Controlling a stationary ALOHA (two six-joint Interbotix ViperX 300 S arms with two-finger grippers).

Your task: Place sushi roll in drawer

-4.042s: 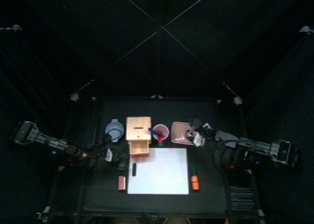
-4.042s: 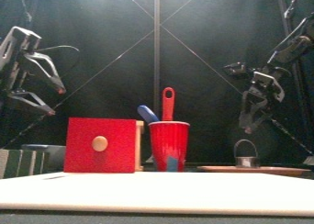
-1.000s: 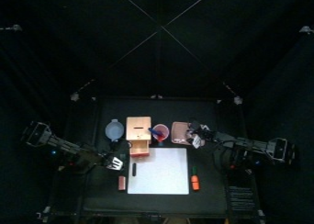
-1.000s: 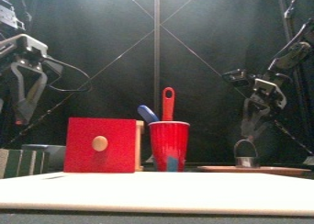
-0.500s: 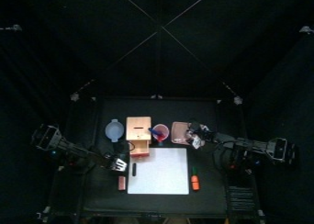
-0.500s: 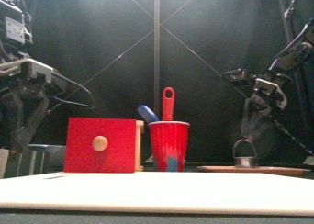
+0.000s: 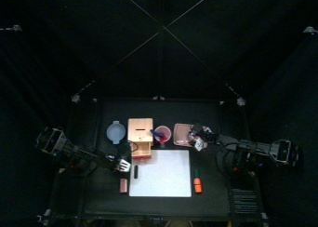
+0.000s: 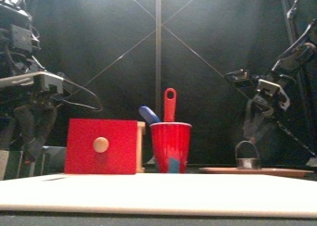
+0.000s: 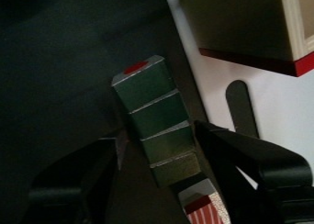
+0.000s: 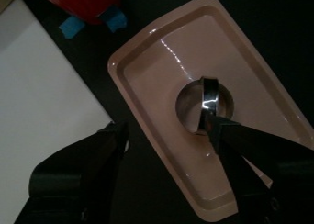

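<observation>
Left gripper (image 9: 172,177): has dropped over the sushi roll (image 9: 157,122), at drawer's (image 7: 140,138) seven o'clock.
Jaws: wide, straddling it; you can close.
Right gripper (image 10: 172,145): open above pinkish tray (image 10: 245,108).

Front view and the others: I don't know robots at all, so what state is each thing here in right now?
drawer: red front facing forward; seems slid out, not certain.
sushi roll: lying flat on the table, not gripped.
left gripper: open, jaws either side of the sushi roll.
right gripper: open, over the pink tray.
pink tray: flat, one small metal piece on it.
red cup: upright, utensils inside.
</observation>
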